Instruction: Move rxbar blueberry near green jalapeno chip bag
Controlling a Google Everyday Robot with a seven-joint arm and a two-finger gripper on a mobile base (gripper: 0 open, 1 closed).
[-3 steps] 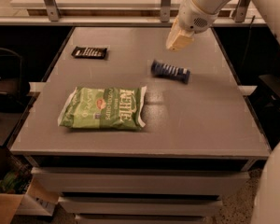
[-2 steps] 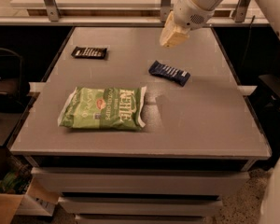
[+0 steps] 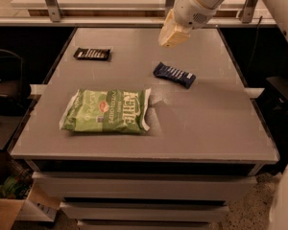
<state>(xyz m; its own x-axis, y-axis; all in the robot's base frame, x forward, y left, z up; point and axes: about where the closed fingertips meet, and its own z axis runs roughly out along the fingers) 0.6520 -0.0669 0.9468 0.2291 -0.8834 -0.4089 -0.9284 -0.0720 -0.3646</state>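
The rxbar blueberry, a small navy-blue bar with white lettering, lies flat on the grey table, right of centre. The green jalapeno chip bag, a large light-green Kettle bag, lies flat to the bar's lower left, about a bar's length away. My gripper hangs from the white arm, raised above the table's far middle, up and slightly left of the bar, not touching it and holding nothing.
A black bar wrapper with white lettering lies at the table's far left. A metal rail frame runs behind the table. A dark chair or stand is at the right. A cardboard box sits on the floor at lower left.
My gripper has lifted and drawn back to the left, away from the blue bar. The bar and the chip bag lie where they were.
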